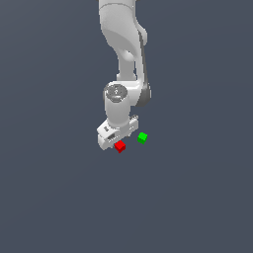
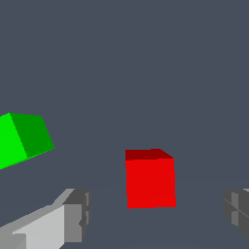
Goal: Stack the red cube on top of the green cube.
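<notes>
Because your tool straddles the red cube with its fingers spread wide and clear of both sides, you look set up for a grasp not yet made. That cube sits on the worktop under the tool, with the green cube just beside it, toward the exterior view's right. From outside, the tool body hides the fingertips; the wrist view crops the green cube, so contact height is probably unresolved.

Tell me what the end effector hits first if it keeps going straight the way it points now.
Most likely the red cube: in the wrist view it sits between the open fingers of the end effector. The green cube lies off to one side. Depth is unclear.
</notes>
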Motion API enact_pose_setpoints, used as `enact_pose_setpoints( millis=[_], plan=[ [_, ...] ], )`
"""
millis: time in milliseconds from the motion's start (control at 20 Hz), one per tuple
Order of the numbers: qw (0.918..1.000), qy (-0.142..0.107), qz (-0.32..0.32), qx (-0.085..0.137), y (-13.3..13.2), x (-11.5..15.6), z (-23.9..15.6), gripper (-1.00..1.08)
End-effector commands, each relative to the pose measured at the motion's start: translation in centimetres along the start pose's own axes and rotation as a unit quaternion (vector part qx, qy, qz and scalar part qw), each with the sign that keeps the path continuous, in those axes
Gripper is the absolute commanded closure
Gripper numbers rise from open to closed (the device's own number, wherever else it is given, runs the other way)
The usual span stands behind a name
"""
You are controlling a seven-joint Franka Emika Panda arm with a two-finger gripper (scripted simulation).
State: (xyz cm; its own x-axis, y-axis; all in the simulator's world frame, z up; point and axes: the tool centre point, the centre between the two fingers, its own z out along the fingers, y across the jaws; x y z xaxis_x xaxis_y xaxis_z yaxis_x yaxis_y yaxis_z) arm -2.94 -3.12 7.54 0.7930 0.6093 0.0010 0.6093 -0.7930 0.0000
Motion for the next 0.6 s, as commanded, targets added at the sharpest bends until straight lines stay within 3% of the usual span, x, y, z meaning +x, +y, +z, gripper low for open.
enact_pose_setpoints(
  millis=[0, 550],
  plan=[
    [0.9999, 0.0, -0.012, 0.0, 0.1, -0.1, 0.3, -0.92],
    [0.9999, -0.001, -0.017, 0.0, 0.1, -0.2, 1.3, -0.92]
  ],
)
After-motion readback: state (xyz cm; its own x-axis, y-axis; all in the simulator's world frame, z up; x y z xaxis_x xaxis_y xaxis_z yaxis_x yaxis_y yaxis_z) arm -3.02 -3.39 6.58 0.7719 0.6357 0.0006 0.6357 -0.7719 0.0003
